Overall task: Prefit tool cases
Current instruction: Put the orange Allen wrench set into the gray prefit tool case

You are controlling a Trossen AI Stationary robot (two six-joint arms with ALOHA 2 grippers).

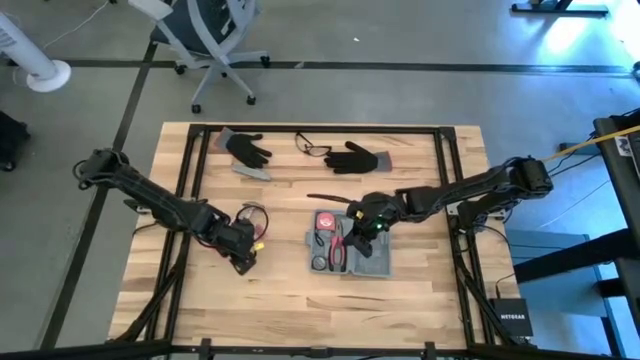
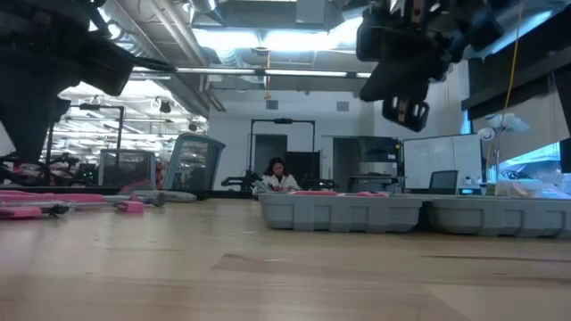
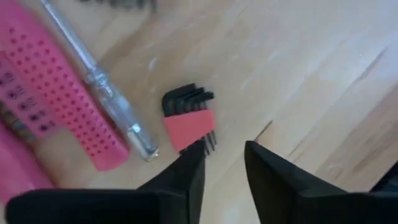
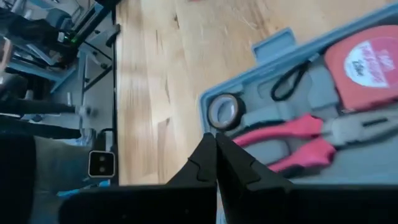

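Observation:
The grey-blue tool case [image 1: 375, 262] lies open and flat at mid-table; its rim [image 4: 273, 46] shows in the right wrist view. In its slots are a red tape measure [image 4: 373, 62], red-handled pliers [image 4: 298, 137] and a roll of tape [image 4: 222, 112]. My right gripper [image 4: 216, 149] is shut and hangs above the middle of the case, clear of it. Left of the case, my left gripper [image 3: 224, 158] is open above loose tools: a hex key set in a red holder [image 3: 189, 121], a clear-handled screwdriver [image 3: 99, 81] and a pink-handled tool [image 3: 62, 93], all lying on the wood.
Two black gloves [image 1: 248, 150] [image 1: 355, 158] and a pair of glasses [image 1: 312, 147] lie near the table's far edge. A dark slim part of my right arm sticks out just beyond the case. Bare wood stretches along the near edge.

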